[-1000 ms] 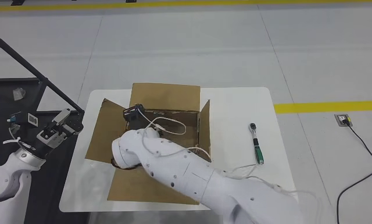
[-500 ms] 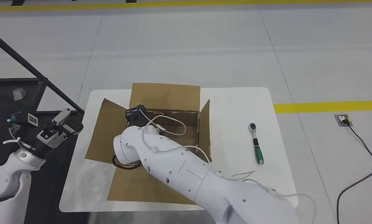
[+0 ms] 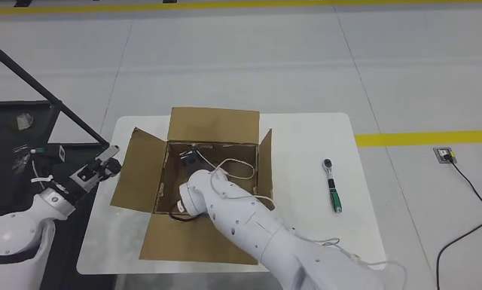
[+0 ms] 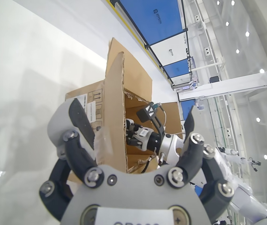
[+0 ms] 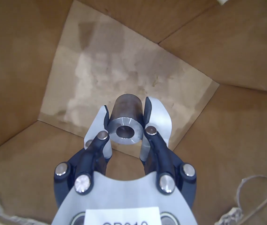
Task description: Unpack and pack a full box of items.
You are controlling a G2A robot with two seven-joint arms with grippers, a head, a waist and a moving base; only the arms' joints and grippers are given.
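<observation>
while your right gripper is clamped on the metal cylinder deep inside the cardboard box, seemingly just off its floor, lower it to the box floor and let it go.

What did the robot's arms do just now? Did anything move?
The right arm dropped deeper into the box; the right pincer is down inside, shut on a metal cylinder. The left pincer, open, slid closer to the box. Box and ratchet stayed put.
</observation>
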